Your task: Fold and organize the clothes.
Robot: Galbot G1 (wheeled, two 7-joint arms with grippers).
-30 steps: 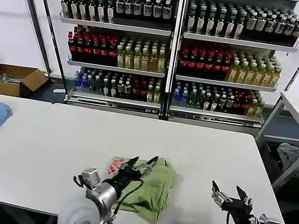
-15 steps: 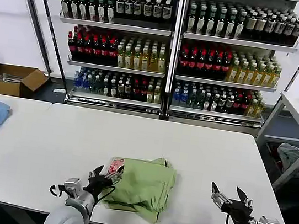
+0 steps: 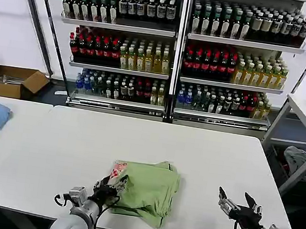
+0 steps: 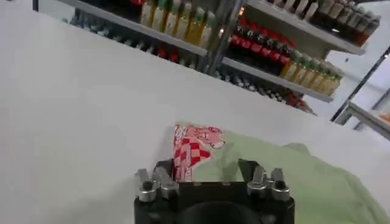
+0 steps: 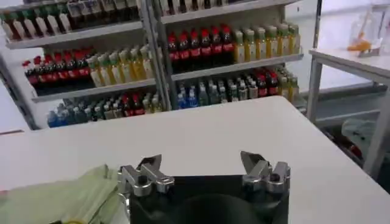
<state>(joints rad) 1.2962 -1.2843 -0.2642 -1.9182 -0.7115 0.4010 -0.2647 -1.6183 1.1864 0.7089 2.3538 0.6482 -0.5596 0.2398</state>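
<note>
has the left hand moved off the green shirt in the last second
Yes. The left hand has drawn back toward the table's near edge, from over the shirt to its left edge.

table [image 3: 205,150] bare beyond shirt [image 3: 151,188]

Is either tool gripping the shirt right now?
No. Left tool is closing at the green shirt's printed edge; right tool is open above bare table.
</note>
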